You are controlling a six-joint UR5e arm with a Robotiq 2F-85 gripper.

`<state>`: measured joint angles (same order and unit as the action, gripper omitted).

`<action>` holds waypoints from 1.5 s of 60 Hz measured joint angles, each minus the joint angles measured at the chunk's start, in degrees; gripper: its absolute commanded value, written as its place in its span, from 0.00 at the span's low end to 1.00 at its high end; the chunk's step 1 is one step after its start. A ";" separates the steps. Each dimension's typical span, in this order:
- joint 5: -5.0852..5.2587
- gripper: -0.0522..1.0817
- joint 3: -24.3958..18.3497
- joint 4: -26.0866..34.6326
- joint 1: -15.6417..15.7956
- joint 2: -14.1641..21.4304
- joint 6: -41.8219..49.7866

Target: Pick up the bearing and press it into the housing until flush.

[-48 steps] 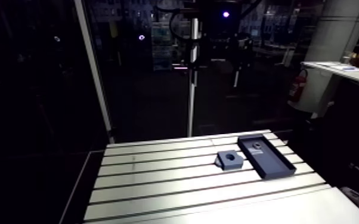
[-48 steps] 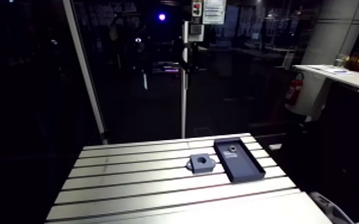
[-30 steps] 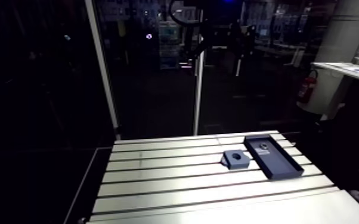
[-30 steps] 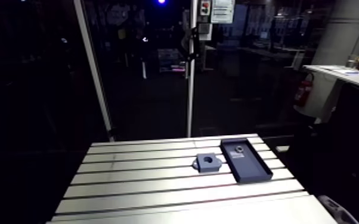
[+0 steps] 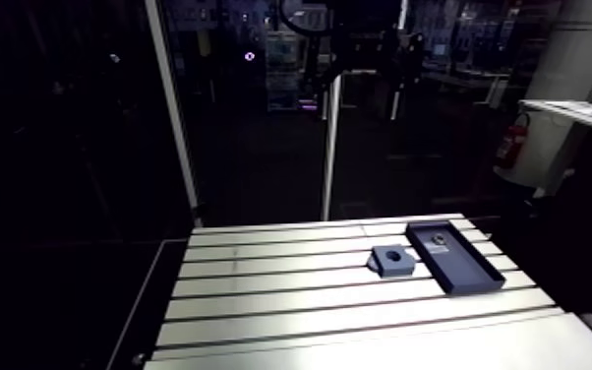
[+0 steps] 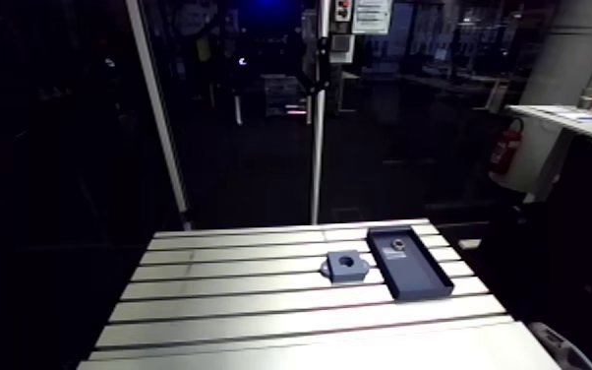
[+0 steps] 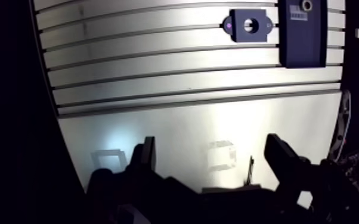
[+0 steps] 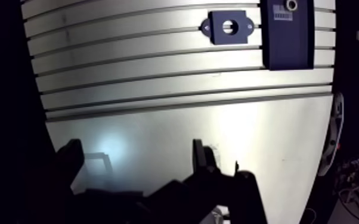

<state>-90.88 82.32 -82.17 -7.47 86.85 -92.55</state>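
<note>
Bearing (image 5: 439, 239) lies at the far end of the dark tray (image 5: 465, 274), right of centre in the arm view. The housing (image 5: 404, 266) sits just beside the tray on the slotted table (image 5: 290, 307). Against the earlier pictures the whole scene has shifted slightly, so the camera has moved with the arm and the parts lie as before. In the wrist view the gripper (image 7: 214, 158) is spread wide and empty, with housing and tray well ahead of it. The approach looks barely begun.
</note>
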 measured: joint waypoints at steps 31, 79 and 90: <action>-0.43 0.06 -0.90 -1.66 -3.05 -4.09 -6.67; -0.56 0.06 -4.16 -9.60 -12.54 -13.98 -5.17; -0.64 0.06 -3.36 -10.92 -13.68 -14.44 -4.18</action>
<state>-91.52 78.96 -93.09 -21.15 72.41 -96.73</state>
